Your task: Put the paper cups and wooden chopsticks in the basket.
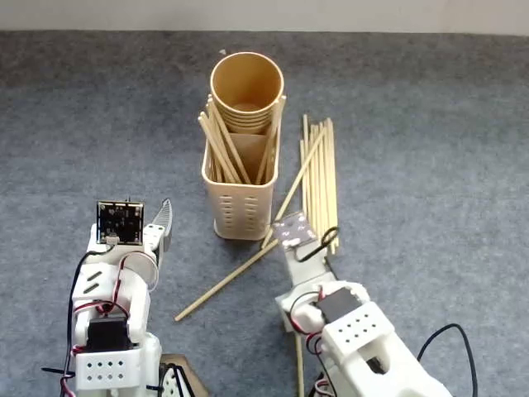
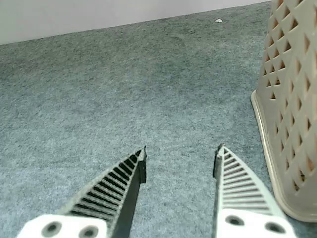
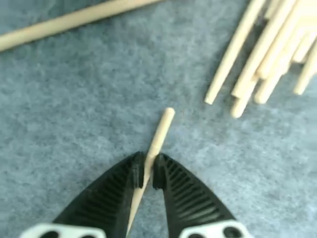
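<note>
— What is everything sitting on?

— A grey, felt-like mat (image 1: 430,124) covers the table, with a strip of pale wall (image 1: 264,15) along the far edge.

— And the biggest thing on it?

— The beige perforated plastic basket (image 1: 240,198), standing upright mid-table. A stack of brown paper cups (image 1: 246,83) stands mouth-up in its far end. Several pale wooden chopsticks (image 1: 225,149) lean against its walls, their tips above the rim. I'd judge the cups finished and the sticks only partly done.

— Where are the other sticks?

— A loose bundle of chopsticks (image 1: 321,178) lies on the mat just beside the basket, roughly parallel. One long slanting chopstick (image 1: 221,287) lies in front of the basket.

— What are the pincers doing?

— The black right gripper (image 3: 147,166) is near the bundle, pinching a single chopstick (image 3: 161,131). A short length pokes past the fingertips and the rest runs back beneath the arm. I can't tell whether it is off the mat. Held so far off-centre, it may well swivel when raised.

— And the other one?

— The pale ribbed left gripper (image 2: 182,148) has its jaws spread with nothing between them. It sits low over bare mat with the basket just beside it, probably parked clear so its partner has room.
</note>
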### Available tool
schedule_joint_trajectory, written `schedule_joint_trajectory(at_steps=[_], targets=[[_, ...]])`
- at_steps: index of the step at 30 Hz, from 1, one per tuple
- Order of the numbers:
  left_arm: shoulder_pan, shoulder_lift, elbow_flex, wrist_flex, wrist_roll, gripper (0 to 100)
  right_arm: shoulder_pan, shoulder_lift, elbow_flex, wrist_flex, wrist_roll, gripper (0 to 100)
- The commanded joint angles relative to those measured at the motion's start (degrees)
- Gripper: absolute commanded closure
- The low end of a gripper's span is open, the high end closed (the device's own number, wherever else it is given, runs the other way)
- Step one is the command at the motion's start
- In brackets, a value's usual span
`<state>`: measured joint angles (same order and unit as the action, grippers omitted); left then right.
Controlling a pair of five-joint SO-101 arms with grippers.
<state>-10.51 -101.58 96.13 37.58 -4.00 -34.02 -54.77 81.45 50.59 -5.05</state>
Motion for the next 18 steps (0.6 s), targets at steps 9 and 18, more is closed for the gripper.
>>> schedule_joint_trajectory(at_steps=[9, 18], targets=[[0.66, -0.31, 1.1, 0.0, -0.44, 75, 23.08, -0.48, -34.68, -0.84, 13.98, 99.5], [0.66, -0.31, 1.1, 0.0, -0.44, 75, 25.19, -0.13, -64.75, -11.12, 3.6, 99.5]])
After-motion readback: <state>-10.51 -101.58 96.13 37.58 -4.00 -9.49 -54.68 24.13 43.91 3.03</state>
